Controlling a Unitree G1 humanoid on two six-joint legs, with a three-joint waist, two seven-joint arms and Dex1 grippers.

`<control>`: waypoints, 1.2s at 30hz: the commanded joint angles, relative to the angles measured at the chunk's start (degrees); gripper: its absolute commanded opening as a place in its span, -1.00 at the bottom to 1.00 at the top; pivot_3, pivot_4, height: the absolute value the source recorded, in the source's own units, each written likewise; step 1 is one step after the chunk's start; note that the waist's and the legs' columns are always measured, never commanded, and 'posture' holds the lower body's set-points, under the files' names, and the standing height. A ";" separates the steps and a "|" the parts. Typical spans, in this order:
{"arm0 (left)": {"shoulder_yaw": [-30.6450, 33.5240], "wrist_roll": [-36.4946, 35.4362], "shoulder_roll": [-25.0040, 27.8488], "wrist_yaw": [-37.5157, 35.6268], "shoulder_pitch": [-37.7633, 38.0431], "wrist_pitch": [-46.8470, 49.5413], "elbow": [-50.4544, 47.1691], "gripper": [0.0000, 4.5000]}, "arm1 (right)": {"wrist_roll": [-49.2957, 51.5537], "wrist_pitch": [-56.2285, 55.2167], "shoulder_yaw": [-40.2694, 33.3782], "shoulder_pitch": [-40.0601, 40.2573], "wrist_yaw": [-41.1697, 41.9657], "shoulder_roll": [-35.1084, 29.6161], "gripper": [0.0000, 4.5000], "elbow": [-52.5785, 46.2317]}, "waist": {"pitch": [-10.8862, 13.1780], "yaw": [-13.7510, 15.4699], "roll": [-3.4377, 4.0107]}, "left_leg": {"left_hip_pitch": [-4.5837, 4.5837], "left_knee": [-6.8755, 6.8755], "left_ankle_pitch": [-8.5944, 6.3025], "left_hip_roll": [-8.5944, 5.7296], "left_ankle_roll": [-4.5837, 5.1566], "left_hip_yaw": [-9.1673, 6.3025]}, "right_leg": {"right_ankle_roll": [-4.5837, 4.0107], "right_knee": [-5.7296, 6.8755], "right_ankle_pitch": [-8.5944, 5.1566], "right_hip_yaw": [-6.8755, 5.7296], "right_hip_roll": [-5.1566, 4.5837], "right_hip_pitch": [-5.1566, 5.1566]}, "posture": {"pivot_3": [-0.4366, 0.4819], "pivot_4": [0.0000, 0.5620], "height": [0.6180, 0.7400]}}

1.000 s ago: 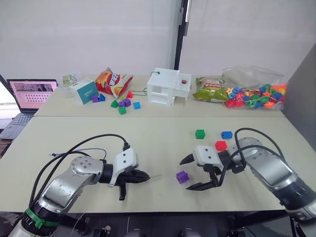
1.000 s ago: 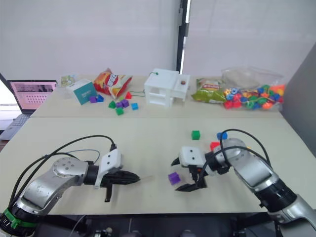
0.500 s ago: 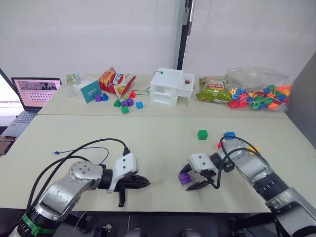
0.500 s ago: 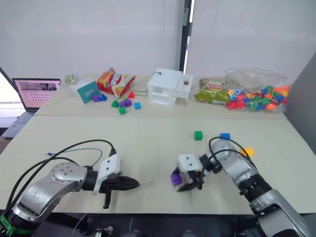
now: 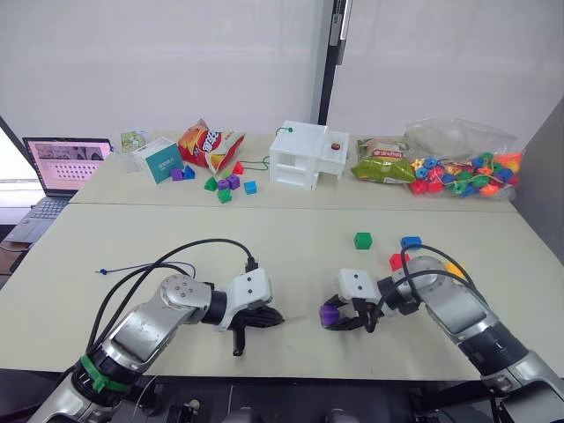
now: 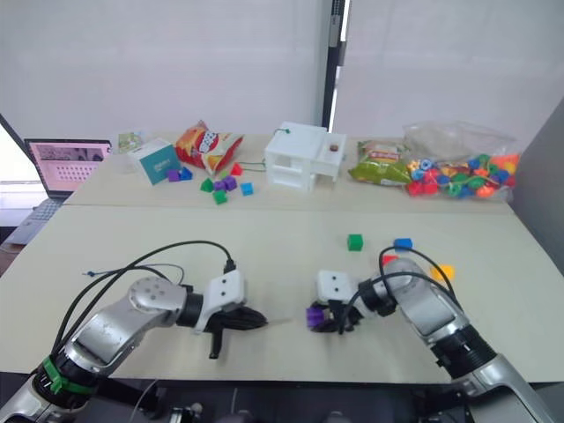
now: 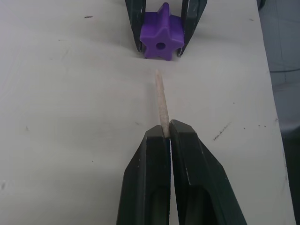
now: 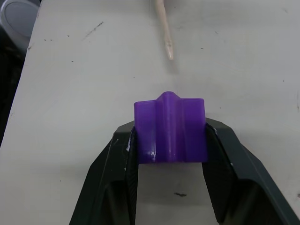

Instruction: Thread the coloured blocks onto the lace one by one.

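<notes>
Since a second ago our right gripper [image 8: 171,140] has clamped the purple block [image 7: 161,38], hole facing the lace [image 5: 145,265] tip [image 7: 161,103] pinched in our left gripper [image 7: 169,129], so both line up for threading.

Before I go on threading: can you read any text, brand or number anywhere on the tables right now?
None is legible.
Red snack bag: printed lettering, too blurred to read.
Green snack bag: print too small to read.
Teal box: white marks, unreadable.
Laptop: screen content too small to read.
</notes>
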 commanded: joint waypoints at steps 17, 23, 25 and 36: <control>-3.66 0.48 -2.49 -1.66 -7.85 4.38 -0.47 -1.00 | -2.02 5.10 0.67 1.47 -1.90 -0.16 -0.40 -4.94 | 0.00 -0.25 -0.01 | 0.04 0.06 0.01 0.01 0.02 0.00 | 0.01 0.00 0.00 -0.02 0.12 0.07 | -0.05 -0.47 1.00; -3.48 0.54 -1.21 -1.60 -6.97 4.85 -0.81 -1.00 | -2.00 5.29 0.54 1.92 -1.65 -0.74 -0.40 -5.49 | 0.00 -0.19 -0.01 | 0.04 0.07 0.01 0.00 0.02 0.00 | 0.01 0.00 0.00 -0.02 0.12 0.09 | -0.05 -0.47 1.00; -3.47 0.55 -0.99 -1.61 -6.69 4.56 -0.84 -1.00 | -1.87 5.41 0.43 2.04 -1.55 -0.91 -0.40 -5.68 | 0.00 -0.18 0.00 | 0.04 0.07 0.01 0.01 0.02 -0.01 | 0.01 0.01 0.00 -0.02 0.12 0.08 | -0.05 -0.47 1.00; -3.75 0.99 -2.10 -0.10 -5.28 3.83 -0.38 -1.00 | -1.63 6.52 0.45 2.03 -1.35 -1.38 -0.40 -6.77 | 0.00 0.02 -0.01 | 0.03 0.09 0.01 0.00 0.02 -0.01 | 0.01 0.00 0.00 -0.02 0.12 0.09 | -0.05 -0.47 1.00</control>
